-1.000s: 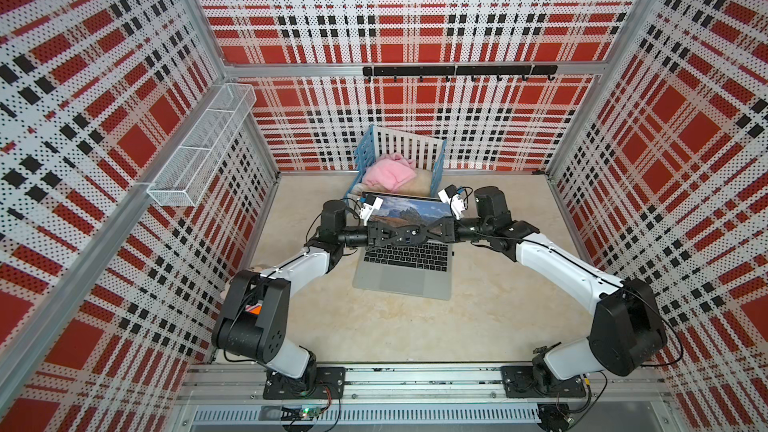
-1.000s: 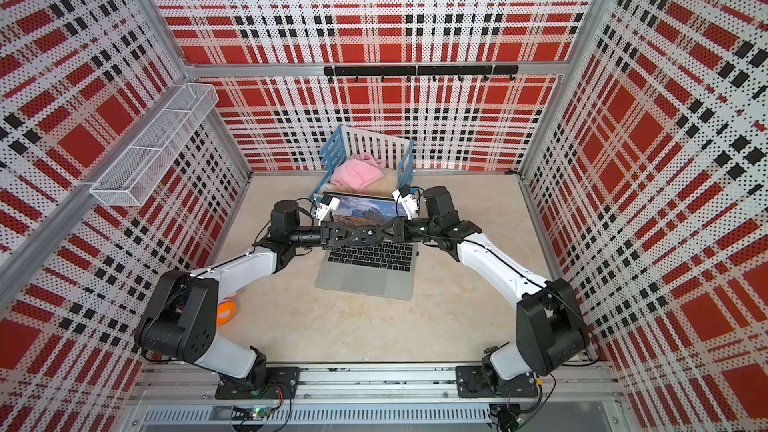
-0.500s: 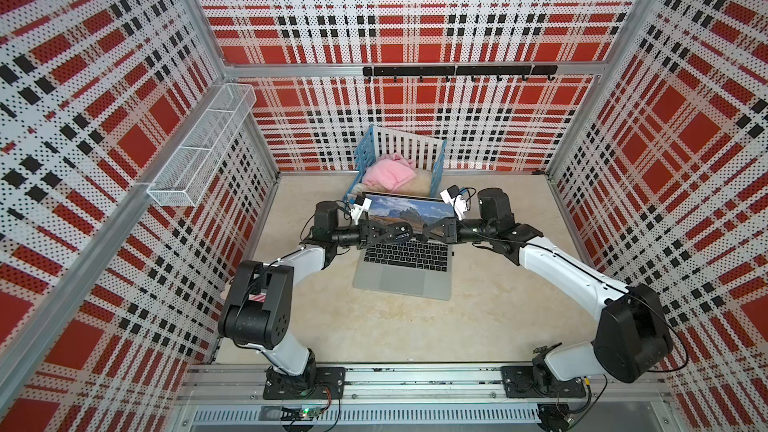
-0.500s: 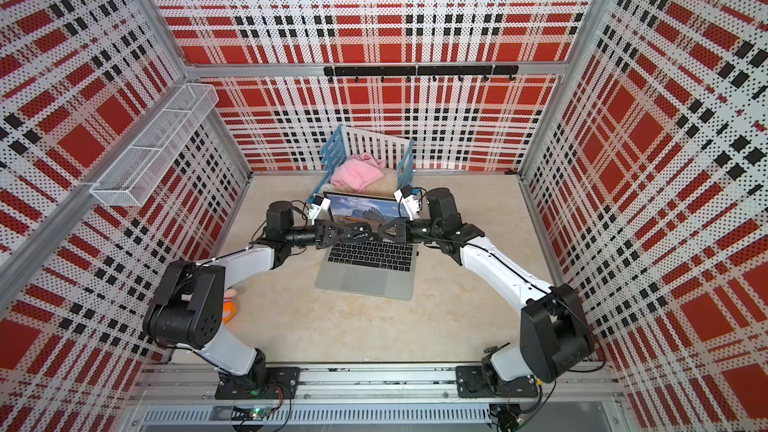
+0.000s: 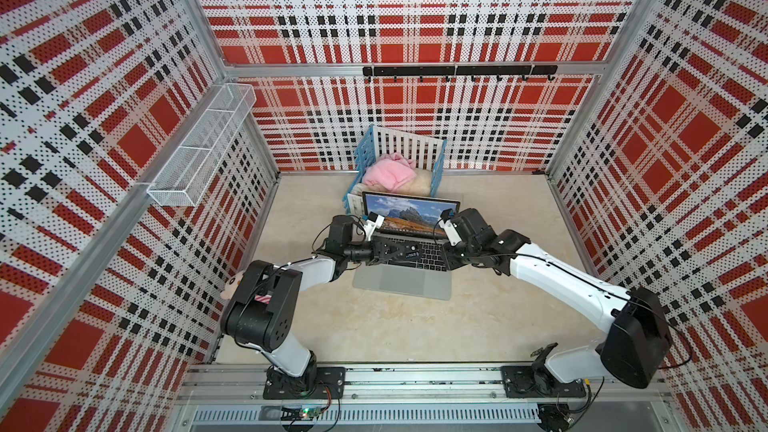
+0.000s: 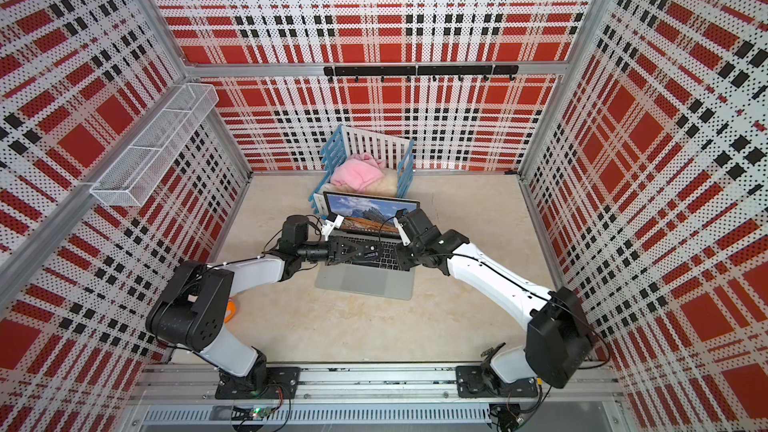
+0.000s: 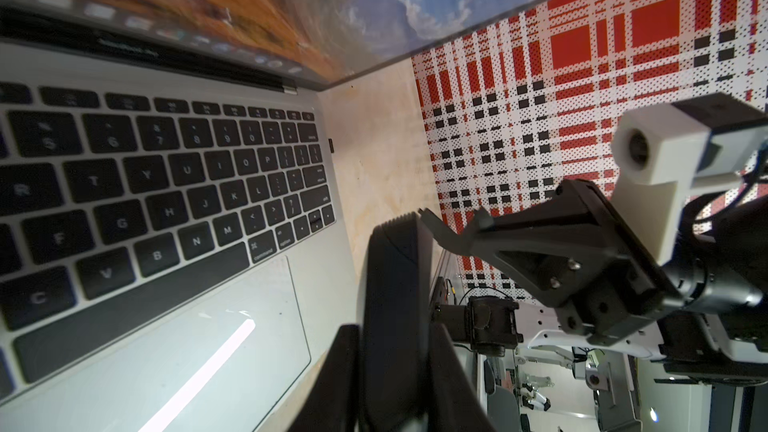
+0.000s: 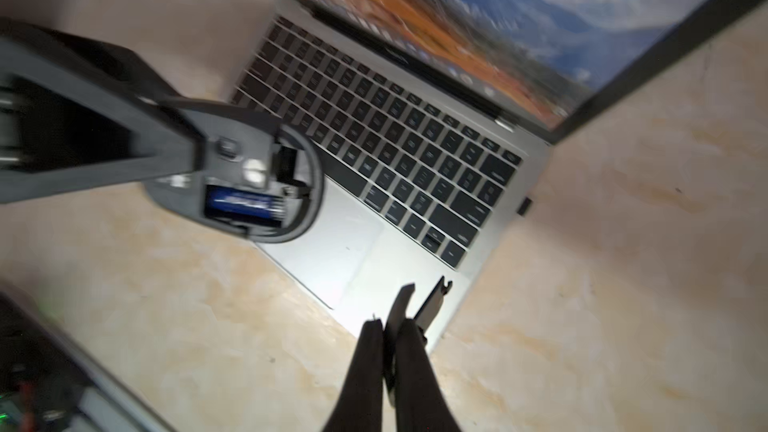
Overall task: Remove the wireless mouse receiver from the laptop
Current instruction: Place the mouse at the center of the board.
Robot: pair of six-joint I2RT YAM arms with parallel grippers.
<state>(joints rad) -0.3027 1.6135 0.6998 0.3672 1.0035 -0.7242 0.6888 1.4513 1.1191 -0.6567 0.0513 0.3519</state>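
The tiny black receiver [image 7: 331, 145] sits plugged into the laptop [image 5: 401, 282]'s right edge. It's too small to spot in both top views. The left gripper [image 7: 395, 334] has its jaws clamped on the mouse [image 7: 395, 268], battery bay open. The right gripper [image 8: 388, 326] has its jaws pinched together on a thin plate [image 8: 433, 303], too blurry to tell what it is.

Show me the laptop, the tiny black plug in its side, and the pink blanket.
the laptop [image 5: 401, 283]: a top view, its trackpad.
the wireless mouse receiver [image 7: 331, 145]: left wrist view, its black end.
the pink blanket [image 5: 388, 174]: a top view, its middle.
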